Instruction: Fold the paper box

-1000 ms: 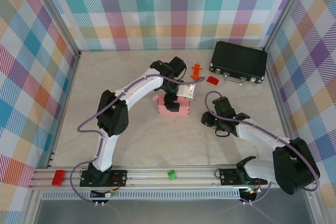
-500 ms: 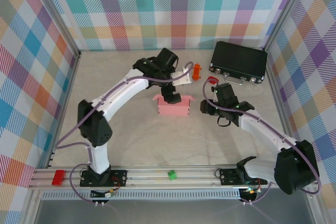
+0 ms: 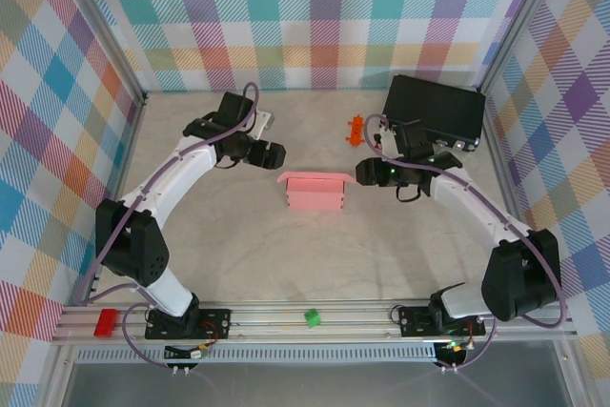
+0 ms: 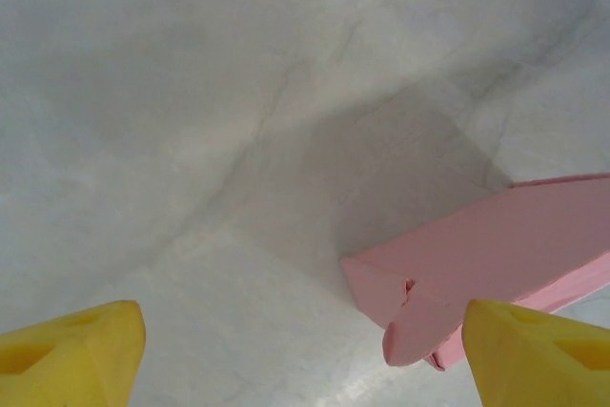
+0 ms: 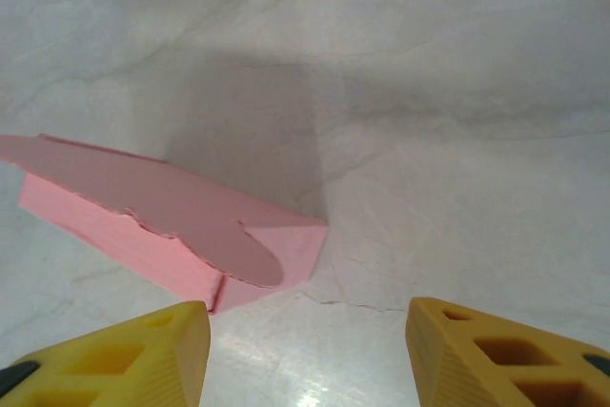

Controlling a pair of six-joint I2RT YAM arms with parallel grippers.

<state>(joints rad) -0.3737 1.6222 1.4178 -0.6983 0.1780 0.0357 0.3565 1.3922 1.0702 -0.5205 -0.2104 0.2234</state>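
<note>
paper box [image 3: 311, 191] stands mid-table, the one obstacle in the centre. bare table [image 3: 238, 245] lies on its near side, toward the arm bases, and wide to the left. left gripper [image 3: 274, 154] sits off its far-left corner and right gripper [image 3: 364, 172] off its right end, both apart from it, fingers spread. far right corner is taken by black case [image 3: 434, 110]; orange piece [image 3: 356, 128] lies near it, to the left. right arm [image 3: 467, 216] crosses the right side.
</note>
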